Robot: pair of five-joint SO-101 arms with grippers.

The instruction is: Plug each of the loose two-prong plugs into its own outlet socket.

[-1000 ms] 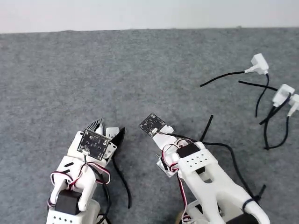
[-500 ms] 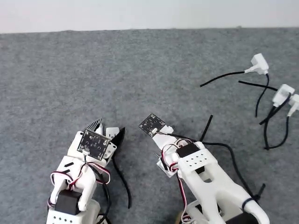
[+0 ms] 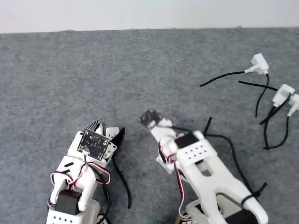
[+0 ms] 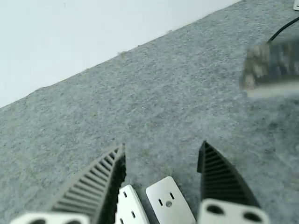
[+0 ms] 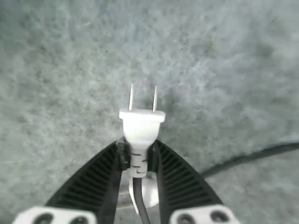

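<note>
Arms sit side by side at the near edge of the grey mat. In the high view the left arm leans forward with its gripper raised over the mat. The right arm stretches forward and toward the left arm, and its wrist covers its own gripper from above.

The left wrist view shows the left gripper with its ribbed fingers spread wide and gripping nothing. Two white outlet sockets lie flat on the mat between them, faces up and just beside each other, one partly hidden behind a finger. From above, only a white sliver of the sockets shows between the dark fingertips.

The right wrist view shows what the high view hides. The right gripper is clamped on a white two-prong plug, pinching its ribbed neck. The plug's flat head and two thin metal prongs stick out past the fingertips, straight and parallel, over bare mat. Its black cord runs back between the fingers.

At the far right of the mat, well apart from both arms, three more loose plugs lie on curling black cords. A pale wall borders the mat's far edge.
</note>
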